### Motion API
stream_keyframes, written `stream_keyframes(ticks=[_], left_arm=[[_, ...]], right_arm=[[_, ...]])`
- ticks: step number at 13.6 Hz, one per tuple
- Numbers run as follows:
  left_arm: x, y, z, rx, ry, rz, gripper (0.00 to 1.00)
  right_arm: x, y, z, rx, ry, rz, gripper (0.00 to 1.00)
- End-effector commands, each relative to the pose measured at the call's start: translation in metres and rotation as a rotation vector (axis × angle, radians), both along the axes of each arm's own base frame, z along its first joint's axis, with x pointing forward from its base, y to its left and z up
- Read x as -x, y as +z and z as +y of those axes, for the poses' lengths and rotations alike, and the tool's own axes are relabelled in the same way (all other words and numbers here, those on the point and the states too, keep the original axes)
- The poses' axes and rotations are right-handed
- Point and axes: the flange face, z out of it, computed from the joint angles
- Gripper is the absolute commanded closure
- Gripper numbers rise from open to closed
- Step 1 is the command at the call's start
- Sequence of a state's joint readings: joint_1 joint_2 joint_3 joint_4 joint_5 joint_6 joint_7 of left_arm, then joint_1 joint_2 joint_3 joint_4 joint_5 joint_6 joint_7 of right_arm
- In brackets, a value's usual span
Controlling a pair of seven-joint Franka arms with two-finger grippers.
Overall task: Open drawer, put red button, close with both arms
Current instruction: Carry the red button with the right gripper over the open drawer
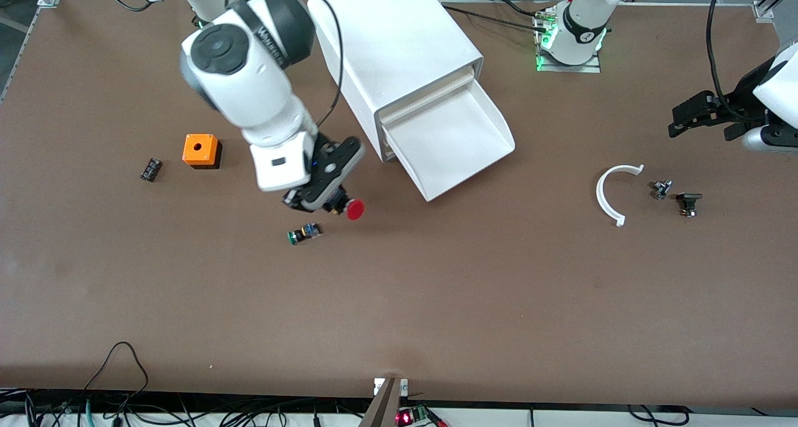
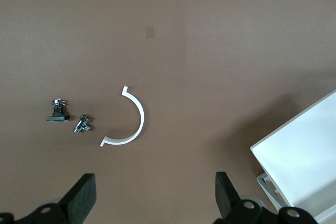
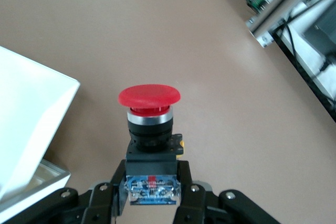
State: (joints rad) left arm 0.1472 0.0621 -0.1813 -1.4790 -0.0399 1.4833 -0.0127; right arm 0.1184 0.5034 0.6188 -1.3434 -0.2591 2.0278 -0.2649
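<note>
The red button (image 1: 354, 209) (image 3: 149, 109) has a round red cap and a black body, and my right gripper (image 1: 333, 204) (image 3: 151, 182) is shut on that body, holding it above the table. It hangs over bare brown table between the green-capped button (image 1: 303, 234) and the drawer (image 1: 450, 141). The drawer is pulled out of the white cabinet (image 1: 399, 47) and lies empty; its corner shows in the right wrist view (image 3: 31, 124). My left gripper (image 1: 701, 114) (image 2: 153, 195) waits open in the air at the left arm's end of the table, nothing between its fingers.
An orange cube (image 1: 200, 150) and a small black part (image 1: 150, 169) lie toward the right arm's end. A white curved piece (image 1: 608, 193) (image 2: 131, 121), a small metal part (image 1: 661, 189) (image 2: 82, 125) and a black part (image 1: 688, 202) (image 2: 59, 111) lie under the left gripper's area.
</note>
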Motion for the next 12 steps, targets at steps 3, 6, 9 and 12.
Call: stream_keyframes(ticks=[3,6,9,12], left_arm=[[0.001,-0.003,0.008,0.094,0.025,0.078,0.0],[-0.002,-0.019,0.027,0.23,0.072,0.131,0.0],[-0.013,-0.045,0.025,0.277,0.076,0.171,0.0],[-0.015,-0.058,0.031,0.385,0.104,0.198,0.0]], right_arm=[[0.021,-0.008,0.052,-0.009,0.181,-0.002,0.72],[0.069,-0.021,0.111,0.055,0.314,-0.036,0.72],[0.095,-0.036,0.149,0.124,0.4,-0.077,0.72],[0.114,-0.056,0.17,0.212,0.489,-0.122,0.72]])
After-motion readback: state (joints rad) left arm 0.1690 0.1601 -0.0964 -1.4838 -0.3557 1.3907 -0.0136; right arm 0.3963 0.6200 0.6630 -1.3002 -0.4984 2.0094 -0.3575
